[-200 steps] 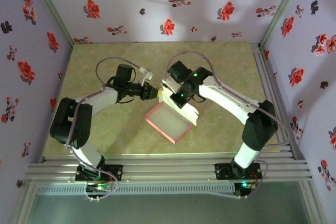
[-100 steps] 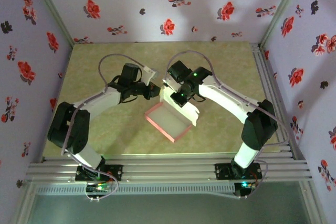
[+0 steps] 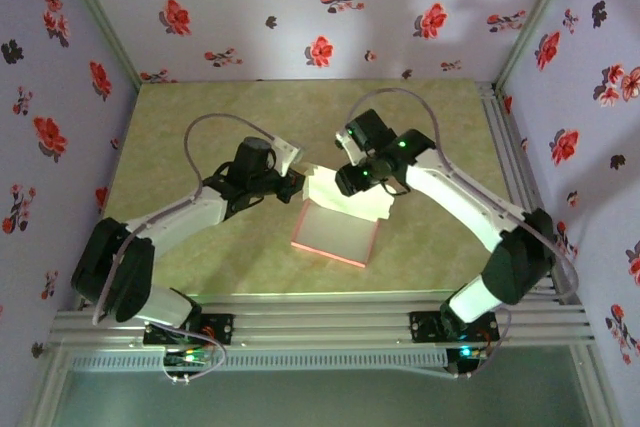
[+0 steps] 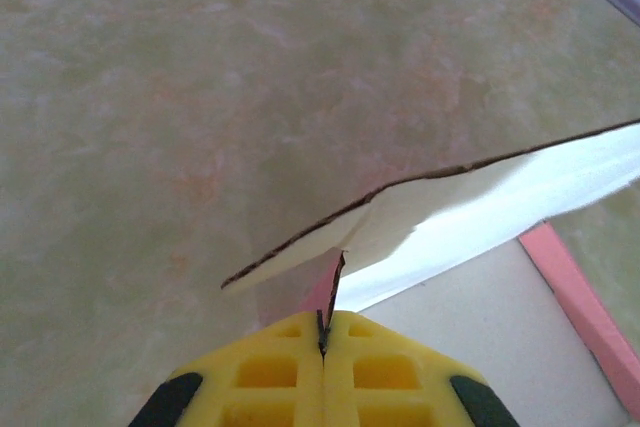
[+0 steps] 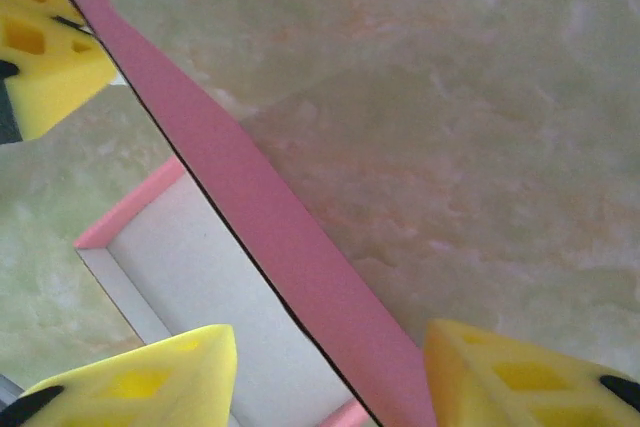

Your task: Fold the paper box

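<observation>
**Operator:** Where is the paper box (image 3: 336, 235), and what holds it?

**Manual:** It lies near the middle of the table (image 3: 190, 117), with low pink walls around a whitish floor and one long flap (image 4: 480, 202) raised. The left gripper (image 4: 325, 325) is clamped flat on that flap's edge. The right gripper (image 5: 328, 339) has its jaws apart and straddles the flap, gripping nothing.

**Operator:** How do you make the fold?

**Manual:** Anchor with the left pinch. Close the right jaws on the flap near its crease, then swing it evenly over the floor so the thin card does not buckle.

**Operator:** What is unclear?

**Manual:** The arms and the flap hide the crease line and any locking tabs.
</observation>
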Robot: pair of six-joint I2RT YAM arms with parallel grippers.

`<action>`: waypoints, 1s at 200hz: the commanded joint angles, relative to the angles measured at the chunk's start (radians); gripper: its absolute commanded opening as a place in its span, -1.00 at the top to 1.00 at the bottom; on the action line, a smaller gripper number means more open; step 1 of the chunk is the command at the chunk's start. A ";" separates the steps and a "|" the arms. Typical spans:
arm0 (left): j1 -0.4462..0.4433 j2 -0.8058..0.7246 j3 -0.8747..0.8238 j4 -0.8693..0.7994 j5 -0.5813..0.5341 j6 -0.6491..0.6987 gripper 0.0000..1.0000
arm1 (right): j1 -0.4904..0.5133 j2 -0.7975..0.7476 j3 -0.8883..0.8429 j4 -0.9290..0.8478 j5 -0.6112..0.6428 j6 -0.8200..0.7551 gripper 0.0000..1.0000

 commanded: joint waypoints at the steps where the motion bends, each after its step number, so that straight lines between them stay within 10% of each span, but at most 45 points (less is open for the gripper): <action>1: -0.017 -0.028 -0.029 0.023 -0.137 -0.063 1.00 | -0.023 -0.076 -0.094 0.048 -0.009 0.090 -0.14; 69: -0.036 -0.037 -0.023 -0.003 -0.170 -0.073 1.00 | -0.132 -0.173 -0.262 0.108 -0.066 0.043 -0.17; 200: -0.048 -0.044 -0.014 -0.016 -0.194 -0.113 1.00 | -0.152 -0.143 -0.250 0.083 0.016 0.094 0.61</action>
